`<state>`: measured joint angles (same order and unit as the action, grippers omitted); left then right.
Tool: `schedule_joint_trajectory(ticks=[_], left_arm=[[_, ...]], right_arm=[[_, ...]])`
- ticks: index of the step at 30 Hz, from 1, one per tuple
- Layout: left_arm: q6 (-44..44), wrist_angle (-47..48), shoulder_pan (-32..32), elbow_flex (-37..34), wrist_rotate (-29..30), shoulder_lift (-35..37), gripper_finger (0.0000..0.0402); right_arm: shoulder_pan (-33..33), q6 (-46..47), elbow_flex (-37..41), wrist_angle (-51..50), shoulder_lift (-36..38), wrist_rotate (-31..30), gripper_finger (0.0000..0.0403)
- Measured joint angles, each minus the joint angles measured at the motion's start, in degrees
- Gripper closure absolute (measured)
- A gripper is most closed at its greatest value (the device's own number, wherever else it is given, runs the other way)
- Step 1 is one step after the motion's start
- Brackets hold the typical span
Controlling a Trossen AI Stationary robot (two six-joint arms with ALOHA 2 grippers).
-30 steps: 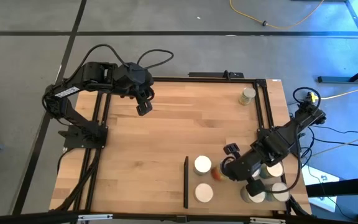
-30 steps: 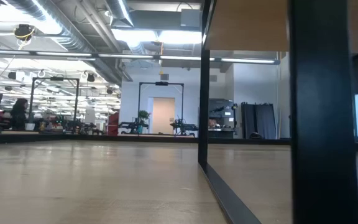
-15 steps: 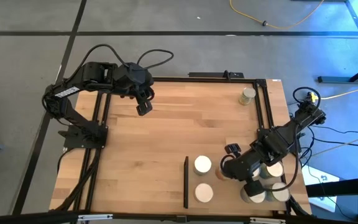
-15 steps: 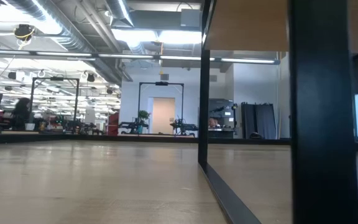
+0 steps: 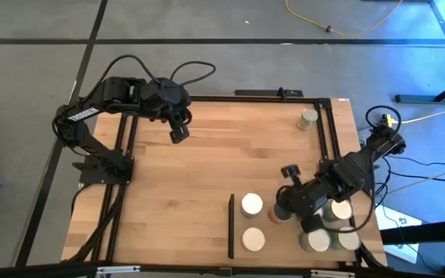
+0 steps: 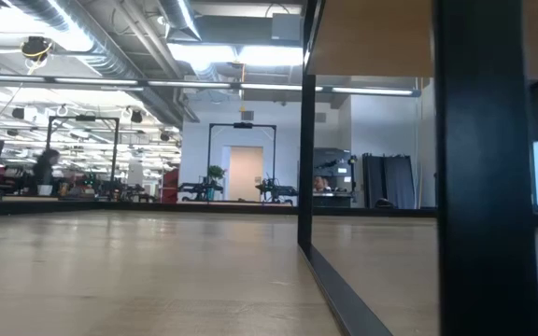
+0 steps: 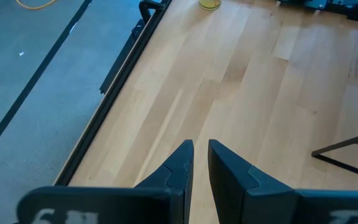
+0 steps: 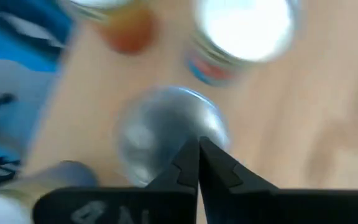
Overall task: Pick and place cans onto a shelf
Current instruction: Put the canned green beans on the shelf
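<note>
Right gripper (image 8: pixel 198 144) jaws pressed together, directly above a shiny can (image 8: pixel 166 134), left gripper (image 7: pixel 200 149) nearly closed.

The right tool (image 8: pixel 198 163), fingers pressed together, hangs over a silver-topped can (image 8: pixel 166 134) on the shelf (image 8: pixel 316 124).

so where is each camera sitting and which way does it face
High view: above the table, looking straight down; both arms show, left gripper idle at the far side, right gripper shut over the cans on the shelf.
Low view: at tabletop height, looking level into the room; no arm shows.
Left wrist view: on the left arm, facing the tabletop past its own fingers.
Right wrist view: on the right arm, facing down at cans past its closed fingers.
Shared: high and right wrist views both show the white-topped cans.
</note>
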<state>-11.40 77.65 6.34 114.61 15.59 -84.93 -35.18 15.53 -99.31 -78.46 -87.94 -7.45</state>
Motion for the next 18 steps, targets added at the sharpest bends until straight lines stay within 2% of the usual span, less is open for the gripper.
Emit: schedule_joint_trajectory(ticks=[4,8,18], left_arm=[[0.0,0.0,-0.02,0.0,-0.02,0.0,0.0359],[0.0,-0.01,0.0,0.0,0.0,0.0,0.0359],[0.01,0.0,-0.02,0.0,-0.01,0.0,0.0359]], right_arm=[[2.65,5.64,0.0,-7.65,0.02,-4.06,0.0399],[5.42,3.96,0.0,-7.6,0.02,-4.46,0.04],[10.96,-5.33,2.6,-3.52,-0.22,8.51,0.0401]])
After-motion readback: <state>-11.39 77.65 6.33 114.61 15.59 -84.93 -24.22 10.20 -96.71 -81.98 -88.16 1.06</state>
